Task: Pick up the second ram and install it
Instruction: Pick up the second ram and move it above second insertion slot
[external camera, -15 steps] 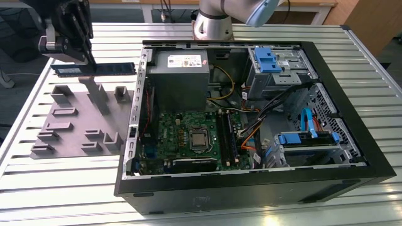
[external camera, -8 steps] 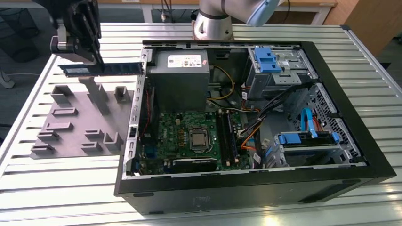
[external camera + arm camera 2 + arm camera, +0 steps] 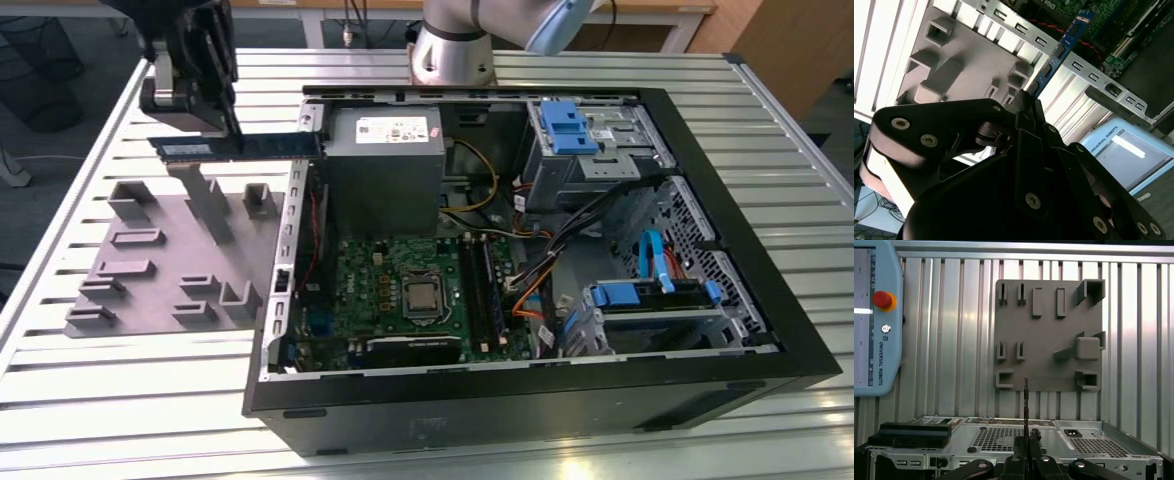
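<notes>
Jutting sideways from gripper point(image 3: 1027, 102), second ram point(image 3: 238, 146), clamped

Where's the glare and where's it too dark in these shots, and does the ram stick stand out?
Exterior view: the table slats glare pale, the case is dim inside, the second ram stands out in the dark claw. Second wrist view: slats blown white, claw in shadow, ram's blue well lit. First wrist view: even light, soft shadows by the tray's blocks, ram edge-on.
</notes>
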Action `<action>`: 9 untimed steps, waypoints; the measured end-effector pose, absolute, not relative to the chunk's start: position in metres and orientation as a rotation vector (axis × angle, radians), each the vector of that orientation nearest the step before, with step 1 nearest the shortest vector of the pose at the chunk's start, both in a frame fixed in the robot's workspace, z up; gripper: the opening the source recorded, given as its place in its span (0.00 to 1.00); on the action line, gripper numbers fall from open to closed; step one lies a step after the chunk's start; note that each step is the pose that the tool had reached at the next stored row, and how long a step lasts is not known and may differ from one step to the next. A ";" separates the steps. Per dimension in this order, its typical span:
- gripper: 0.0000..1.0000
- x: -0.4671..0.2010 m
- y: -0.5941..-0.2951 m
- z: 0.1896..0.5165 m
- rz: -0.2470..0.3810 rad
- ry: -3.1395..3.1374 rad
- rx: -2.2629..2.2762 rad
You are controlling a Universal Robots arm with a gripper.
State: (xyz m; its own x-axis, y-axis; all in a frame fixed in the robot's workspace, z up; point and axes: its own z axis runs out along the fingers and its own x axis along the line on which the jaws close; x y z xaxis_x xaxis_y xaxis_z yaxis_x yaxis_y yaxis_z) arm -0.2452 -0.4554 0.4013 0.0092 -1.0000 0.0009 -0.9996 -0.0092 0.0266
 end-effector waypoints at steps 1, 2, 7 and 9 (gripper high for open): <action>0.14 -0.243 -0.455 0.401 -0.028 -2.197 2.218; 0.14 -0.242 -0.455 0.401 -0.028 -2.197 2.218; 0.14 -0.232 -0.455 0.401 -0.028 -2.197 2.218; 0.14 -0.229 -0.455 0.401 -0.028 -2.197 2.218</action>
State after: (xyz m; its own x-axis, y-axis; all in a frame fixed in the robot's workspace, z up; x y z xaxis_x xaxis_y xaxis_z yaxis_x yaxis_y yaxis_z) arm -0.2287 -0.4553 0.4012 0.0092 -1.0000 0.0008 -0.9996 -0.0092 0.0266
